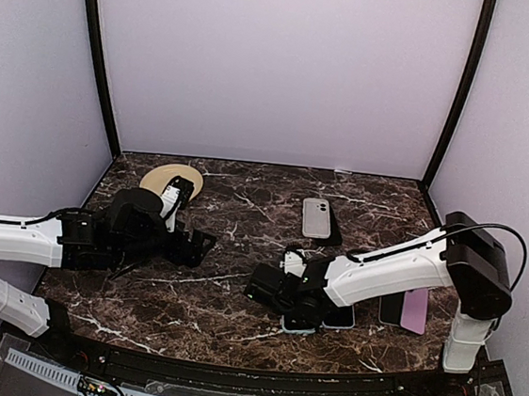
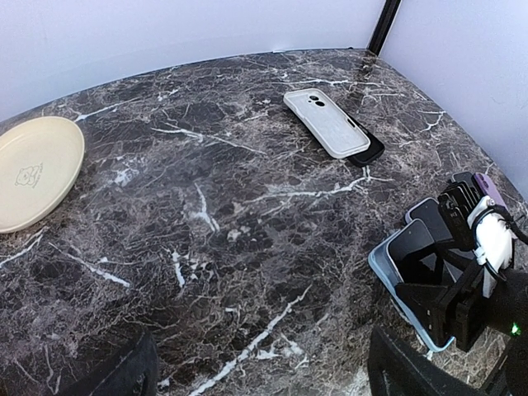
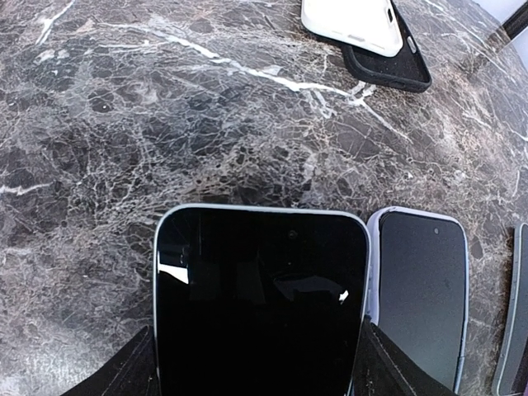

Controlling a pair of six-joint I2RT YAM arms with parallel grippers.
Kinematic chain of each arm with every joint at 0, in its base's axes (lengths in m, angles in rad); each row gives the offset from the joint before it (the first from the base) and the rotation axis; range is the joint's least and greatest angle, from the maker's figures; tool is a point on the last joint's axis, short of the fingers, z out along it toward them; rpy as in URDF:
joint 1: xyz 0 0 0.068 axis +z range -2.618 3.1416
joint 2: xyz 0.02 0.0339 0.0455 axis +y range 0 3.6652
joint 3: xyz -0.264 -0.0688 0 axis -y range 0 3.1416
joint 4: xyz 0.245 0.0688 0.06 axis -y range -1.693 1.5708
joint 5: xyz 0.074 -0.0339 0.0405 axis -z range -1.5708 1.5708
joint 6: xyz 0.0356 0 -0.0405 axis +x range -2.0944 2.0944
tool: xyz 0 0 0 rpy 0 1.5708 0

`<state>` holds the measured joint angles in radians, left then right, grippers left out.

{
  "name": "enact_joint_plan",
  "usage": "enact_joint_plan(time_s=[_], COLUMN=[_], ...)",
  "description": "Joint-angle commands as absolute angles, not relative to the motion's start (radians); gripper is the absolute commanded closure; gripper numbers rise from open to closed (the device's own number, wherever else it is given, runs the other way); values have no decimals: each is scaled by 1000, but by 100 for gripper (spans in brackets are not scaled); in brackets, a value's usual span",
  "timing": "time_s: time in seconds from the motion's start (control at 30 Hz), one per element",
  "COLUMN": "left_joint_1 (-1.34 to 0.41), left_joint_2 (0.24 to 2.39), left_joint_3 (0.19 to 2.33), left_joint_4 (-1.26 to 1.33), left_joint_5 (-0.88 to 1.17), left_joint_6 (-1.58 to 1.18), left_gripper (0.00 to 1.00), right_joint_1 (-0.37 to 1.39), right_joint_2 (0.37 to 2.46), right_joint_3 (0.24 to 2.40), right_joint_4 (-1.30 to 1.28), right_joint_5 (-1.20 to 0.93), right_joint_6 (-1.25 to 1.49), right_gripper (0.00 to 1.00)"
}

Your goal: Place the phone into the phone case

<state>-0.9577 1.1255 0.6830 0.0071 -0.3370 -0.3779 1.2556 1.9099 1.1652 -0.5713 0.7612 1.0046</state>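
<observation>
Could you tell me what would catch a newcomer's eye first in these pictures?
The black-screened phone with a pale blue rim, near the front, gripped across its width by the right gripper. Then the white phone case lying partly on a black case at the far middle, and a round cream plate far left.

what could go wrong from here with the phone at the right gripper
The right gripper clasps the phone across its width near one end; the glossy slab could slip or tilt when lifted. Another device lies right beside it, so it might get dragged along. The white case overlaps a black case; pressing the phone in could shift both.
</observation>
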Motion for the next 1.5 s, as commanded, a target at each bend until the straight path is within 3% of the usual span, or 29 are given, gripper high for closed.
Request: enact_joint_plan(time_s=[0.0,0.4,0.47,0.57,0.6,0.67,0.8,1.07,1.47], left_joint_1=[-953,-953,-953,-953,-953,-953,-953,-953,-953], left_joint_2=[1115,1119,1117,1112,1111,1106,1097,1090,1084], left_joint_3=[666,667,667,668,668,670,670,666,658], left_joint_4=[19,17,14,13,12,10,9,5,6], left_joint_5=[-346,-355,-357,-364,-369,-377,-386,-393,-397], left_joint_6=[-376,-368,-366,-356,-354,-346,-330,-326,-326], left_gripper=[10,10,10,10,10,10,10,10,10], right_joint_1=[1250,1191,1190,1190,1189,1187,1187,1186,1161], right_joint_2=[1955,1952,1957,1950,1946,1941,1930,1888,1880], right_joint_3=[1150,1094,1104,1110,1108,1107,1123,1191,1154], right_joint_4=[-580,-569,-585,-603,-605,-613,-638,-695,-657], right_joint_5=[737,625,627,632,632,630,641,618,344], right_joint_6=[1056,1163,1156,1154,1157,1161,1157,1102,1064], right_gripper=[100,100,83,39,29,16,3,2,2])
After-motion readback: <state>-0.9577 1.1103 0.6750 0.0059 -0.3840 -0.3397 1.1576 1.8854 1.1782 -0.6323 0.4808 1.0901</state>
